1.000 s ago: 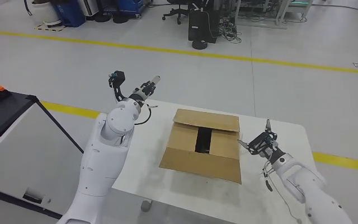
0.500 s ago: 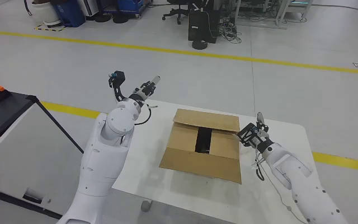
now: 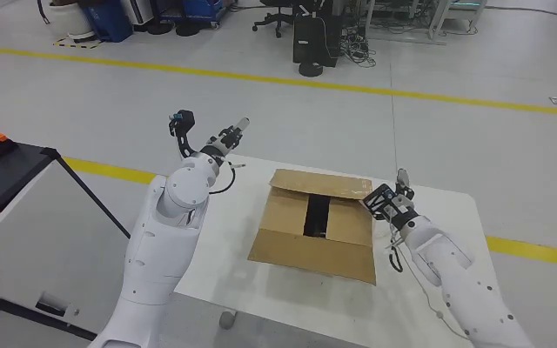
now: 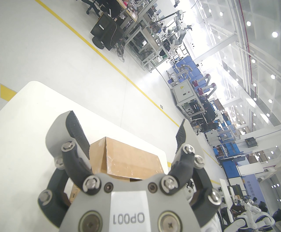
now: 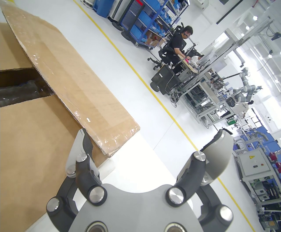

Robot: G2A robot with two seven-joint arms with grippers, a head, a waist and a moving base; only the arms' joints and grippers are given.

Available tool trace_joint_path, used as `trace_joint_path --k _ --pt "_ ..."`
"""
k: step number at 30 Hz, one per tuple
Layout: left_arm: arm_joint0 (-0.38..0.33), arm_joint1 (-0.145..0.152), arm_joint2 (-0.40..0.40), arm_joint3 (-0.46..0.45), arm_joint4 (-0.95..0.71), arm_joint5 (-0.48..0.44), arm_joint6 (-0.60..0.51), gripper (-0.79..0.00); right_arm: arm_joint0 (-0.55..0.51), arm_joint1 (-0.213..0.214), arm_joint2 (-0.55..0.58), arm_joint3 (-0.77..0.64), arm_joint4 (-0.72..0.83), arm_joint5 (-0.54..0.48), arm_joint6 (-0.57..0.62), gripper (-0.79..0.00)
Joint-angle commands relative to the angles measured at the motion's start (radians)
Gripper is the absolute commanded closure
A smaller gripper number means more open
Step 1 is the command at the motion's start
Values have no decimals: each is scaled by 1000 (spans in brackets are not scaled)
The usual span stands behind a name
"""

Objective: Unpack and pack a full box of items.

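1. Saw a brown rectangular cardboard box (image 3: 287, 230) resting near the middle of a white round-cornered table (image 3: 448, 209), its far side close to the far edge.
2. Found its top flaps folded mostly shut, leaving a narrow dark gap (image 3: 318, 217) between them at the centre. Could not make out any contents through it.
3. Noted the far flap (image 3: 322, 184) lifted slightly at the corner on the right arm's side, with glossy clear tape along its edge.
4. Found the right gripper (image 3: 385, 191) at that raised corner, jaws spread wide and gripping nothing. Saw one finger (image 5: 84, 140) just beside the flap's corner, but could not tell whether it touched.
5. Found the left gripper (image 3: 235, 130) held high over the table's far corner on the left arm's side, well apart from the box, jaws likewise spread wide and empty.
6. Noted nothing lying between either gripper and the box apart from the flaps covering the opening.
7. Beyond the table, saw pale floor crossed by yellow painted lines (image 3: 261, 78), a black office chair (image 3: 277, 16) far off, and a dark side table (image 3: 22, 170) past the left arm.
8. Got the whole outline of the box and both arms from the top view.
9. Got the flap's corrugated cut edge, the wrinkled tape and blue storage racks (image 5: 149, 19) from the right wrist view.
10. Got the box's upright side wall and corner fold from the left wrist view, framed between that gripper's own fingers.
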Motion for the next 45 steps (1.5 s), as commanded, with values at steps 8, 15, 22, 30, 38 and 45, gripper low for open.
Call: trace_joint_path --k 8,15,22,30,38,45 --pt "0 0 0 0 0 0 0 -785 80 -42 -14 78 176 74 -45 -785" --pt "0 0 0 0 0 0 0 -785 183 -78 -55 191 283 57 -18 -785" --pt "0 0 0 0 0 0 0 -785 297 -115 -91 313 396 20 39 -785" --pt "0 0 0 0 0 0 0 -785 395 -152 -127 446 480 2 123 -785" --pt "0 0 0 0 0 0 0 -785 473 -193 -181 558 477 79 178 -785" --pt "0 0 0 0 0 0 0 -785 523 -230 -231 630 471 123 254 -785"
